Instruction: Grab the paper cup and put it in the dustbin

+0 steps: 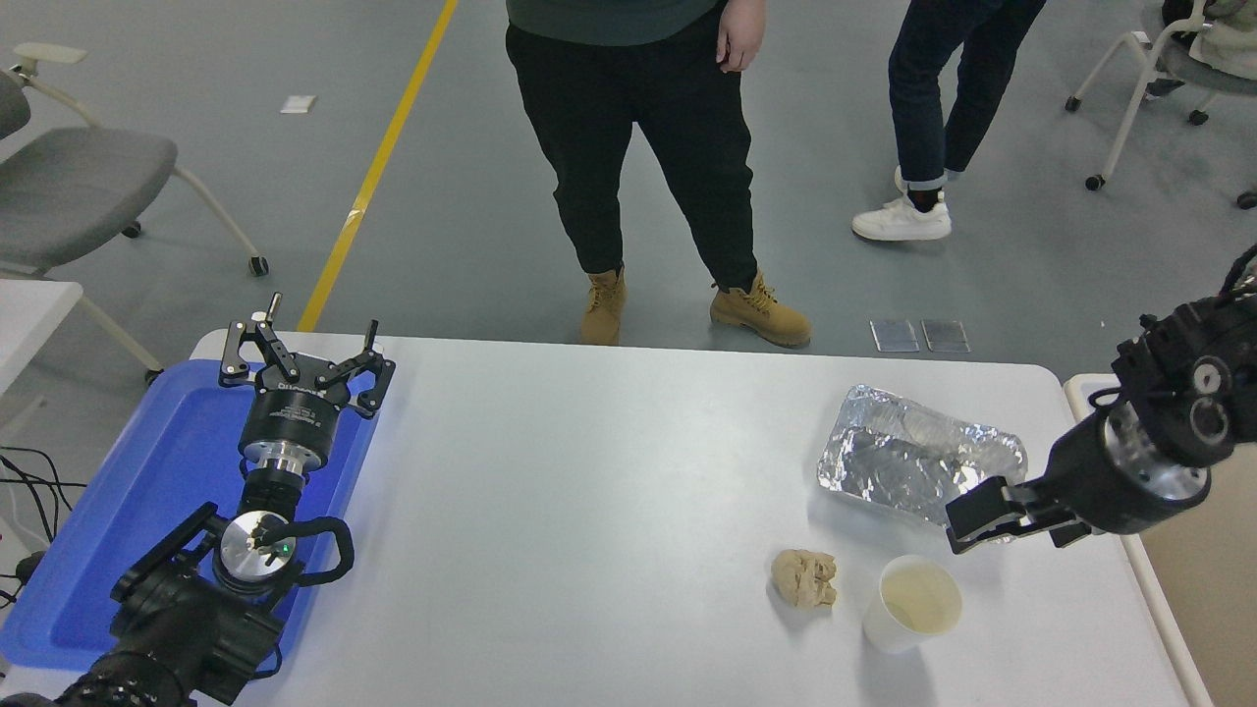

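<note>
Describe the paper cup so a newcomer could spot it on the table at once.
Start at the crinkled foil tray near the white table's right end, then look toward the camera. The paper cup stands upright there, with the crumpled beige paper wad just left of it. Unlike the wad, it is smooth, white and round-rimmed, with a cream inside.
</note>
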Action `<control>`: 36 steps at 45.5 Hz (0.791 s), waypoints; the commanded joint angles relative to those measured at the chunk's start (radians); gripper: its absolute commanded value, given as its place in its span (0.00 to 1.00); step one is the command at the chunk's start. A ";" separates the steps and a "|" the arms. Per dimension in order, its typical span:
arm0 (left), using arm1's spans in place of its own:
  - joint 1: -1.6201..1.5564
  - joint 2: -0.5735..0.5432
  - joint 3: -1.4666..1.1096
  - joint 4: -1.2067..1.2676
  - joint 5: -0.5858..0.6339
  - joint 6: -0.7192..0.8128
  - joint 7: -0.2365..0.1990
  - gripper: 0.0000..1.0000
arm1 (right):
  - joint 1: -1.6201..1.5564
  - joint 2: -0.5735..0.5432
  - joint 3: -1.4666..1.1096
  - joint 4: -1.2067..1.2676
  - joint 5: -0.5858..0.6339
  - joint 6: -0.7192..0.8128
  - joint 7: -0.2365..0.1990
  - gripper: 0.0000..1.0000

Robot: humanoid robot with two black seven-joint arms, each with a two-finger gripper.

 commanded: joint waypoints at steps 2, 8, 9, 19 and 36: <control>0.000 0.000 0.000 0.000 0.000 0.000 0.001 1.00 | -0.157 0.009 0.068 -0.073 -0.010 -0.070 0.001 1.00; 0.000 0.000 0.000 0.000 0.000 0.000 0.001 1.00 | -0.220 0.021 0.099 -0.106 -0.008 -0.073 0.001 1.00; 0.000 0.000 0.000 0.000 0.000 0.000 0.000 1.00 | -0.228 0.023 0.102 -0.113 -0.010 -0.073 0.001 1.00; 0.000 -0.002 0.000 0.000 0.000 0.000 0.001 1.00 | -0.307 0.038 0.112 -0.137 -0.028 -0.132 0.004 1.00; 0.000 -0.002 0.000 0.000 0.000 0.000 0.001 1.00 | -0.410 0.072 0.140 -0.215 -0.084 -0.195 0.009 1.00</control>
